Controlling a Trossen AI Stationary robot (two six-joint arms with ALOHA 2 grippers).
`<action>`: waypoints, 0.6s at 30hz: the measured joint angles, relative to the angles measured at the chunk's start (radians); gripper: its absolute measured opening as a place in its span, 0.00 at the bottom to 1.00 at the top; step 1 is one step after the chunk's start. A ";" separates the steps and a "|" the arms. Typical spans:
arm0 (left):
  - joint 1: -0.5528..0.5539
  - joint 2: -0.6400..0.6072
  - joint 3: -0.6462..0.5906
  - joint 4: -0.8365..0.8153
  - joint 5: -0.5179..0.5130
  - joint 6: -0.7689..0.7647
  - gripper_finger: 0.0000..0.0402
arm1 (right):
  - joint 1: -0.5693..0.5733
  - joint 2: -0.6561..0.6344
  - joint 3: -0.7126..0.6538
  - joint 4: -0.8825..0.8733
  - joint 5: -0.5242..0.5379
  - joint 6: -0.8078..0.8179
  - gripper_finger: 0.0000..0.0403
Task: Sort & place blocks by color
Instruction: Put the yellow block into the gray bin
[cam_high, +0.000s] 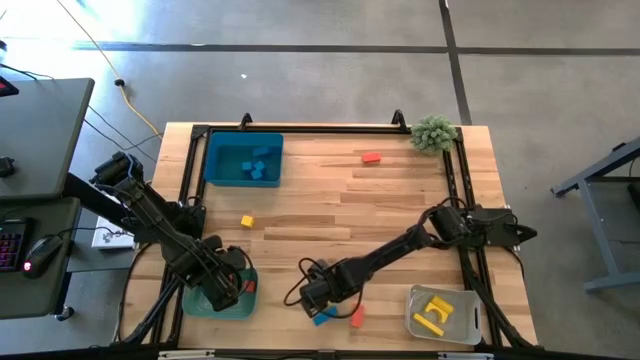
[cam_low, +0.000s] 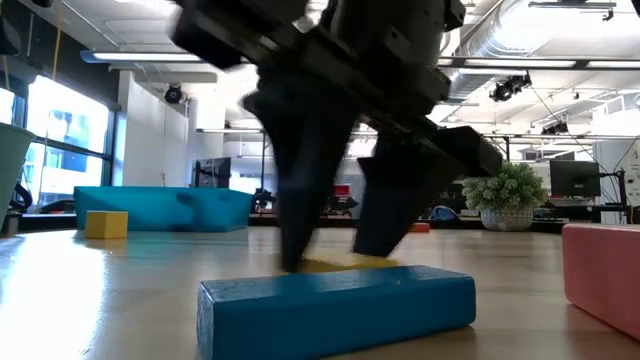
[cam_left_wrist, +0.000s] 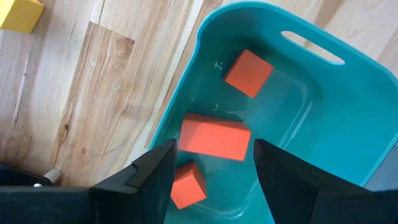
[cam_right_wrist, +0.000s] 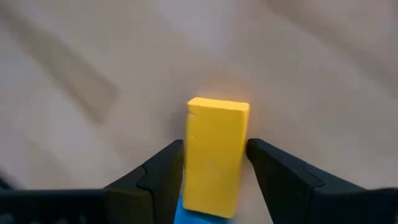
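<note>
Now yellow bar (cam_right_wrist: 213, 155) flat, long axis between right claw (cam_right_wrist: 214, 165) fingers.

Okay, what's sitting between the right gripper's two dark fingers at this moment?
A yellow rectangular block lies between the right gripper's open fingers on the wooden table, shown in the right wrist view.
</note>
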 joint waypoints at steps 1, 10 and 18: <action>0.000 0.000 0.000 0.000 0.000 0.000 0.51 | -0.002 0.000 0.009 -0.044 0.020 -0.008 0.46; 0.000 0.000 0.000 0.000 -0.004 0.009 0.51 | -0.030 0.012 0.061 -0.272 0.144 -0.119 0.34; 0.000 0.000 0.000 0.000 -0.004 0.026 0.51 | -0.039 0.007 0.061 -0.295 0.120 -0.178 0.24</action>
